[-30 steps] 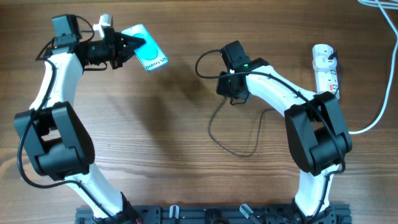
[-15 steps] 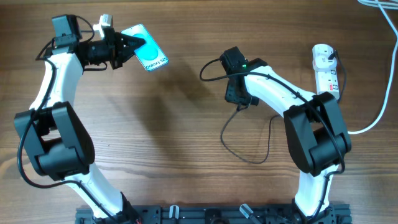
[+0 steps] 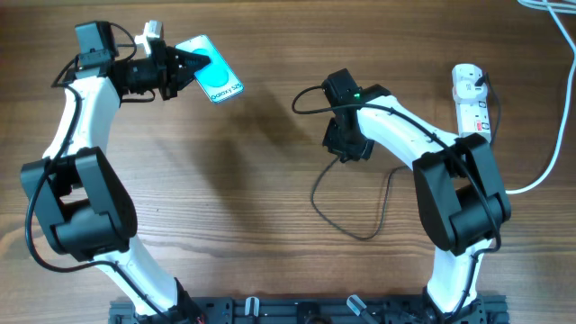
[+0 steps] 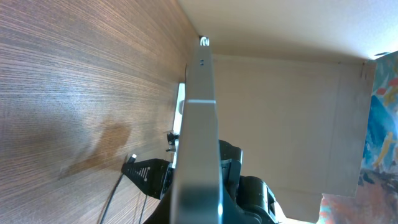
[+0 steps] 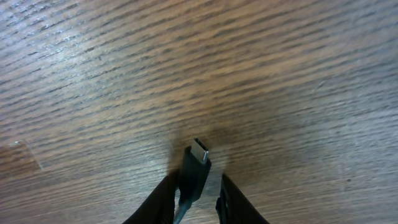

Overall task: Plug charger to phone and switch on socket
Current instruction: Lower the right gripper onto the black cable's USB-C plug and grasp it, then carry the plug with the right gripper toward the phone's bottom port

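Neither half of the job is finished. The left end effector (image 3: 184, 67), at the upper left of the overhead frame, is closed on one end of the phone (image 3: 216, 81). It appears to hold the phone clear of the worktop (image 3: 225, 198), screen facing the overhead camera and free end pointing toward frame centre. The right end effector (image 5: 196, 190), right of centre, is open around the charger (image 5: 195, 169) just behind its connector, not yet closed on it, with the metal tip sticking out ahead of the fingers (the rest of the cable loops slack below it). Tip and phone are well apart, so the plugging-in is left to do. The socket (image 3: 471, 101) lies at the upper right with no end effector near it. Whether it is switched on is too small to read; I judge that step not yet done.
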